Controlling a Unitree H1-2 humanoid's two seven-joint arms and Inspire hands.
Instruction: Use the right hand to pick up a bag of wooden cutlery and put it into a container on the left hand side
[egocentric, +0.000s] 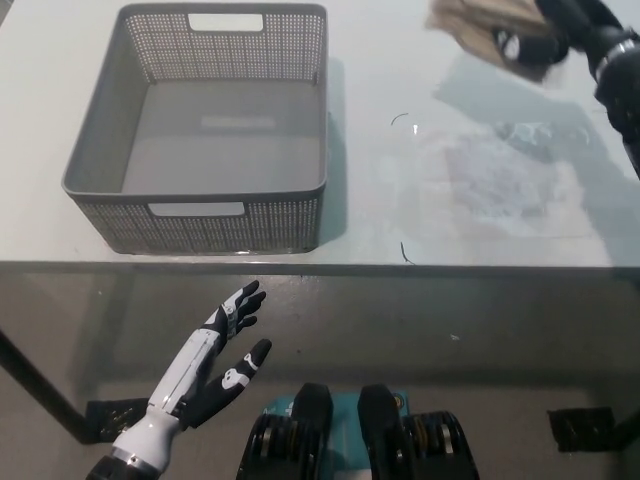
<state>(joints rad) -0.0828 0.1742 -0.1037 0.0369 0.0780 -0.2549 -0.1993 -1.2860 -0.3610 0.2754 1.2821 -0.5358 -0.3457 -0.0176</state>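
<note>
White left robot hand (208, 362) with black palm; black right robot hand (566, 24).
</note>
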